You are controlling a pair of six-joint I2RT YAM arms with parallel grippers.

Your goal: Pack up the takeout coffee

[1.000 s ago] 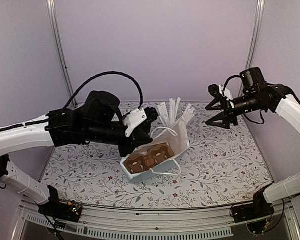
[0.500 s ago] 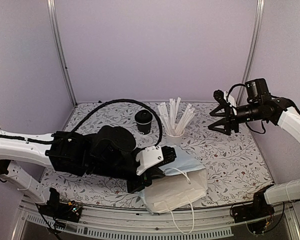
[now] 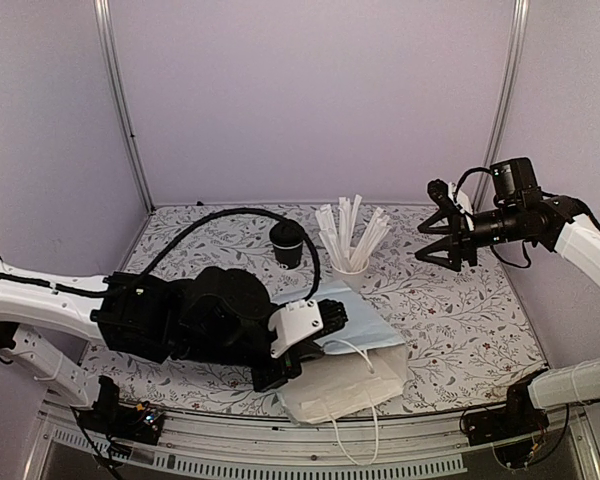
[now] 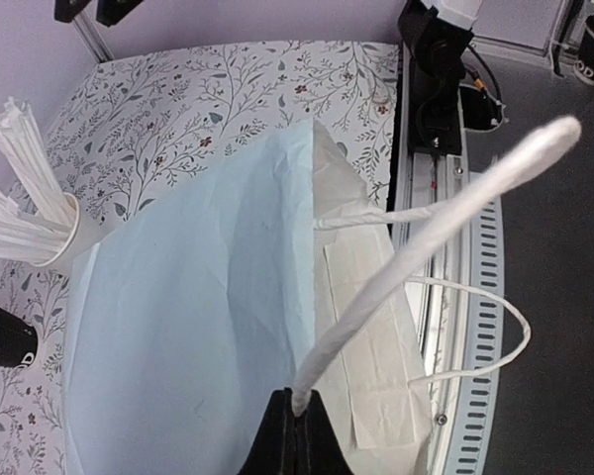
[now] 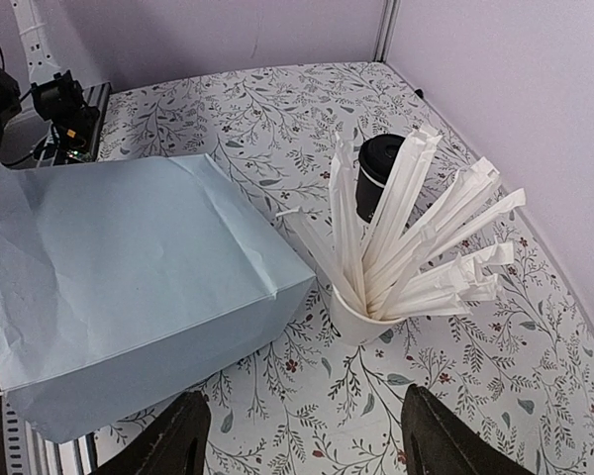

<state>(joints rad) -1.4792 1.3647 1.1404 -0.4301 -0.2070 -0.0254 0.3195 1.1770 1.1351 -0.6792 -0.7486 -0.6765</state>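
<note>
Floral table [image 3: 480, 320] held the takeout coffee [image 3: 287, 243], probably light and crushable, so grab mid-wall. Left fingers [image 4: 277, 440] pinched the bag handle [image 4: 455, 208], right fingers [image 5: 178, 440] spread.

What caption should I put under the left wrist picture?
Left gripper pinching the white handle of a pale blue paper bag on the flowery table, takeout coffee nearby.

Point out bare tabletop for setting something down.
Free: the floral tabletop right of the white paper cup of wrapped sticks, and left of the small black paper cup. Crowded: front centre, under the pale blue paper bag.
</note>
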